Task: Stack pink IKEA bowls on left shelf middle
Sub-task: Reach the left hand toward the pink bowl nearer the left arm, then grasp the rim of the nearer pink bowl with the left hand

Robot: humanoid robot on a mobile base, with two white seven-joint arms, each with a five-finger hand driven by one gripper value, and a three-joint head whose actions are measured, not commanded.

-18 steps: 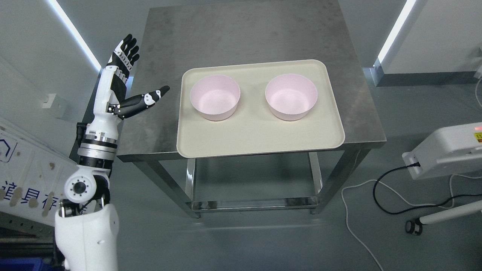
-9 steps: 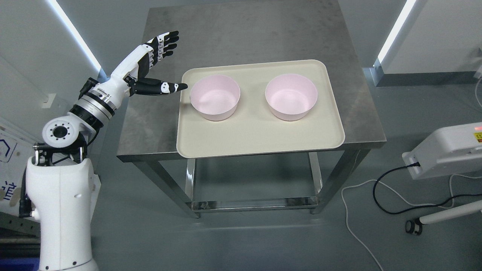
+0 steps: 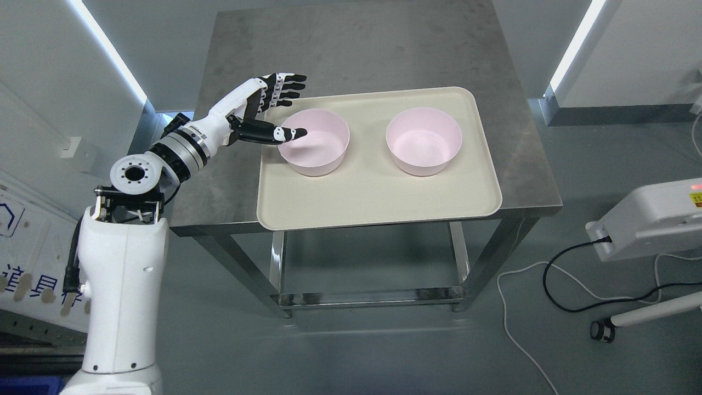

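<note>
Two pink bowls stand side by side on a cream tray [image 3: 378,192] on a steel table. The left bowl [image 3: 321,151] is near the tray's left edge, the right bowl [image 3: 423,141] is toward its right. My left hand [image 3: 288,109] is open at the left bowl's left rim. Its thumb reaches over the rim into the bowl, and its fingers [image 3: 285,90] are spread above and behind the rim. The hand holds nothing. My right arm is not in view.
The steel table [image 3: 356,49] stretches behind the tray with bare surface. A white machine [image 3: 647,219] with cables [image 3: 570,285] sits on the floor at the right. A panel with blue print leans at the lower left [image 3: 33,258].
My left arm has swung right and forward from beside the table. The open hand went from raised at the left edge to the left bowl's rim, thumb now over the bowl.
</note>
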